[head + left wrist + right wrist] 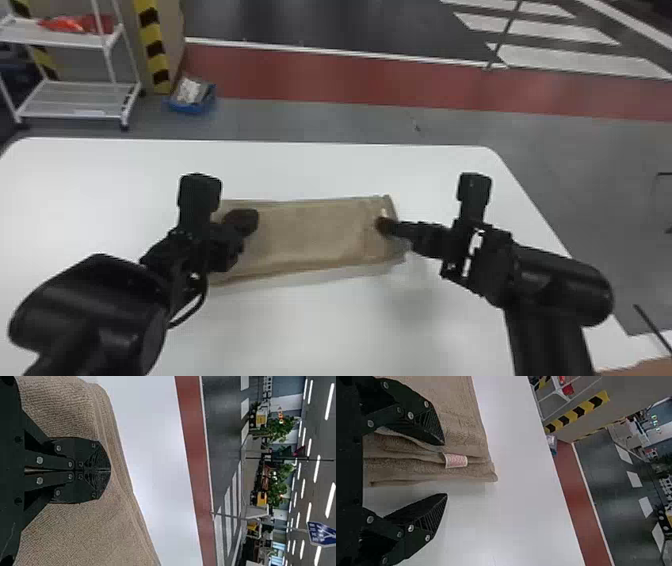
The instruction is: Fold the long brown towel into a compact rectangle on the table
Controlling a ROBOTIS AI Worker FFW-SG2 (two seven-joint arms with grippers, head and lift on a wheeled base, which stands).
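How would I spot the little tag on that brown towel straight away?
On the white table, find the folded brown towel. Go to its end on the robot's right, where several layers stack up. The tag is the small pale patch with reddish markings, standing out against the plain brown cloth.

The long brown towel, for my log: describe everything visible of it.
The brown textured cloth towel lies on the white table, folded into a layered oblong. A small white label shows among layer edges at its right end, near the open black right gripper. The shut black left gripper hangs over its left part; contact unclear.
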